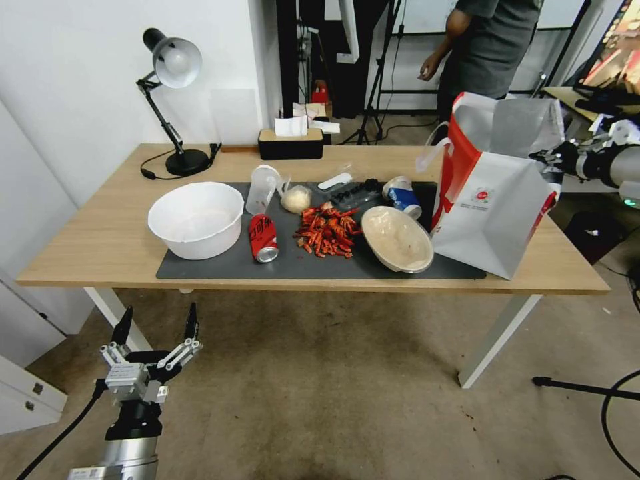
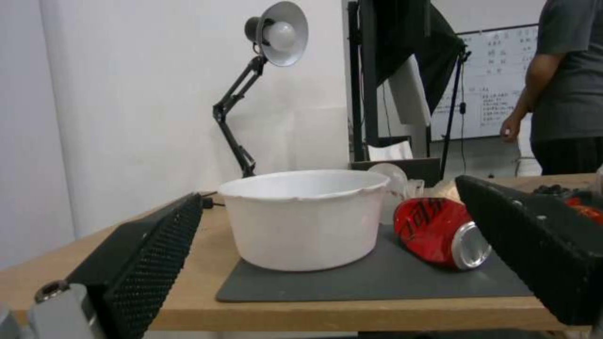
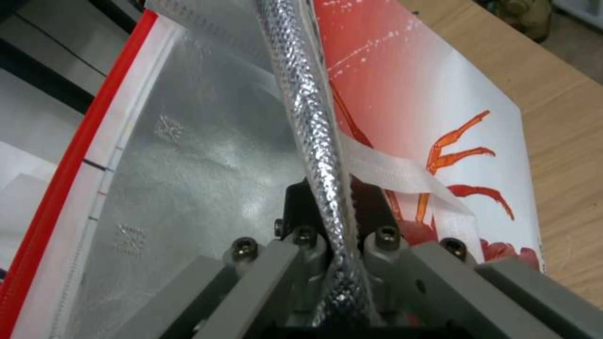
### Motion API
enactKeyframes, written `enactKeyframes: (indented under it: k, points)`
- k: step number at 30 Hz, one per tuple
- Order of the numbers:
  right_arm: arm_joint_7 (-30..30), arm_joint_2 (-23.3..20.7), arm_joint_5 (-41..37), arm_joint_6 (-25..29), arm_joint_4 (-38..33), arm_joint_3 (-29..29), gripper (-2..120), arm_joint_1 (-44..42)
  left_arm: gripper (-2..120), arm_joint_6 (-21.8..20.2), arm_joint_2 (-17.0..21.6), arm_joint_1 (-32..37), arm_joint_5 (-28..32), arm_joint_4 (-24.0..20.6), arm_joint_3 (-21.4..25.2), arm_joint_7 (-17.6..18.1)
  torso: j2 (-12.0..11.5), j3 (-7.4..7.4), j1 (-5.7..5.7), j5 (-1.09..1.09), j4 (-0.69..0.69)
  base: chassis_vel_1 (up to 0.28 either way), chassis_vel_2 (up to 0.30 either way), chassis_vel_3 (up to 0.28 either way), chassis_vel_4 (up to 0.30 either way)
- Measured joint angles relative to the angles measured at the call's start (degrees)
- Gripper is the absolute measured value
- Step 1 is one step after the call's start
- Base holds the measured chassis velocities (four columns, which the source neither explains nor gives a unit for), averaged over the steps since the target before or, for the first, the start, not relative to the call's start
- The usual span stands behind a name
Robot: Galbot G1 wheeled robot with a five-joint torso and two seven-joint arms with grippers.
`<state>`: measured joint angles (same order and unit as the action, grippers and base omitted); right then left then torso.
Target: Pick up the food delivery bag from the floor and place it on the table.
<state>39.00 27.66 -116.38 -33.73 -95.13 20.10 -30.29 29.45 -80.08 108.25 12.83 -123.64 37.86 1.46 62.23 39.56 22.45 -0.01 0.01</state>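
The food delivery bag (image 1: 493, 207), white with red side panels and a silver lining, stands tilted on the right end of the light-wood table (image 1: 100, 247), partly on the dark mat. My right gripper (image 1: 548, 160) is at the bag's upper right rim, shut on it. In the right wrist view the foil-lined rim (image 3: 312, 117) of the food delivery bag runs between the closed fingers (image 3: 300, 205), with a white strap (image 3: 402, 174) beside them. My left gripper (image 1: 159, 332) hangs open, low in front of the table's left end, above the floor (image 1: 333, 400).
On the mat sit a white bowl (image 1: 196, 220), a red can (image 1: 263, 238), a pile of crayfish (image 1: 327, 230), a lidded bowl (image 1: 397, 239) next to the bag, and cups. A desk lamp (image 1: 175, 100) and tissue box (image 1: 291, 141) stand at the back. A person stands behind the table.
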Motion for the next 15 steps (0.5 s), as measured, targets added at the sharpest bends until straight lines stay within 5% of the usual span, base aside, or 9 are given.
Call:
enactKeyframes:
  k: [6,15]
  points:
    - [0.4,0.2,0.6,-0.4,0.0,0.1,4,-0.5,100,-0.1,0.1,-0.2,0.4,0.2,0.1,0.0,0.0,0.0,0.0,0.0,-0.01,0.0,0.0,0.0,0.0]
    - [-0.2,-0.4,1.8,-0.4,-0.7,0.5,39,-0.8,100,-0.2,0.1,-0.4,0.4,0.1,-0.2,0.1,0.0,0.0,0.0,0.01,-0.01,0.0,0.0,0.0,0.0]
